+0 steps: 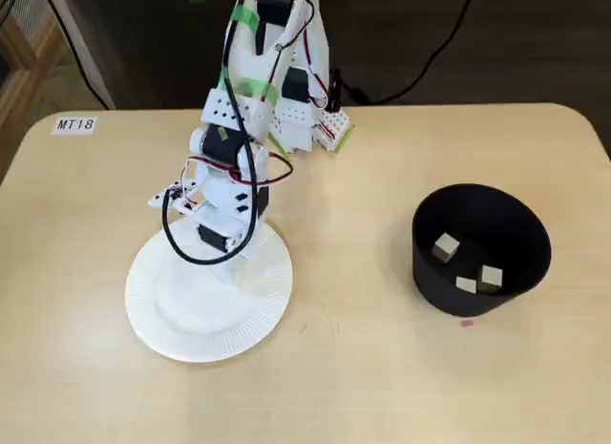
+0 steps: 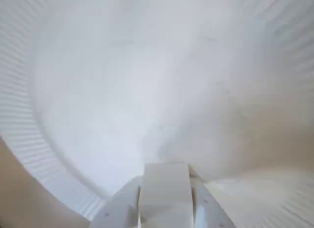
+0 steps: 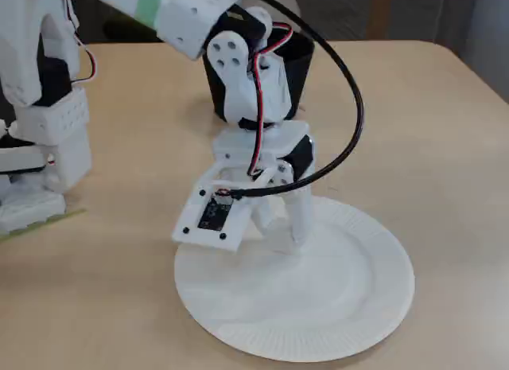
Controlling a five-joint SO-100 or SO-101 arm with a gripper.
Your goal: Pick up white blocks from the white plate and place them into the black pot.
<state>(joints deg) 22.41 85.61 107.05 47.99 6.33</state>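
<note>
Tan table [image 1: 363, 368]; end effector [image 2: 166, 198] clamps white block [image 2: 165, 189] over white plate [image 2: 19, 120].

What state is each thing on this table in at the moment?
White plate: flat on the table, no loose blocks visible on it.
Black pot: upright, three white blocks inside.
End effector: down on the plate, shut on a white block.

In a fixed view, bare counter [image 1: 353, 301] lies open across the frame's middle, between the white plate [image 1: 172, 334] at lower left and the black pot [image 1: 434, 282] at right; the pot's tall wall is the only barrier.
</note>
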